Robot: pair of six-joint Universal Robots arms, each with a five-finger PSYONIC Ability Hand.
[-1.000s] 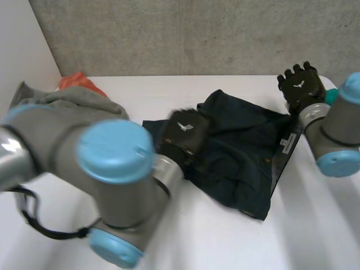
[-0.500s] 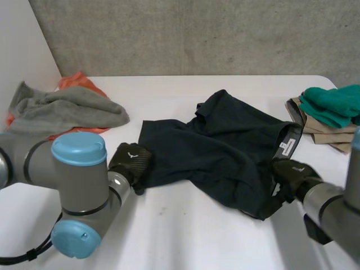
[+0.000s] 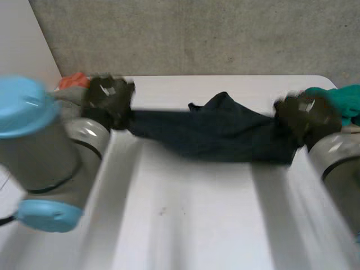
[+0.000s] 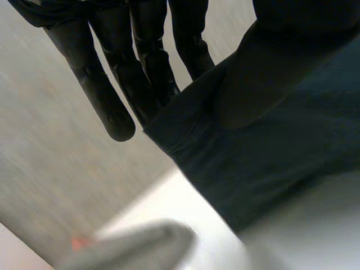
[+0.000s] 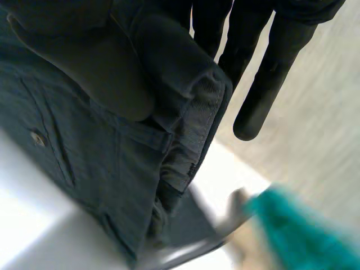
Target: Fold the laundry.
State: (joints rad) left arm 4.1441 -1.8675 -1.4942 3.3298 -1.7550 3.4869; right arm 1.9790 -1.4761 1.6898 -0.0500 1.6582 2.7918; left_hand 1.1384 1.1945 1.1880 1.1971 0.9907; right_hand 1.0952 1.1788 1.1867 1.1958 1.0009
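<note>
Above the white table [image 3: 185,225], strung side to side between both hands, a dark navy woven garment with a buttoned pocket [image 3: 225,132]. Pinched at one end's hem between thumb and straight fingers [image 4: 101,95] of the left hand [image 3: 107,100]; clamped at the waistband end the same way by the right hand [image 3: 306,115], just beside a teal folded cloth [image 3: 344,97]. Long axis running hand to hand, neither nearer the middle, so probably to be laid flat or brought end to end next

A lab-like test room — bare concrete wall [image 3: 197,34] behind a plain white table [image 3: 185,225].
</note>
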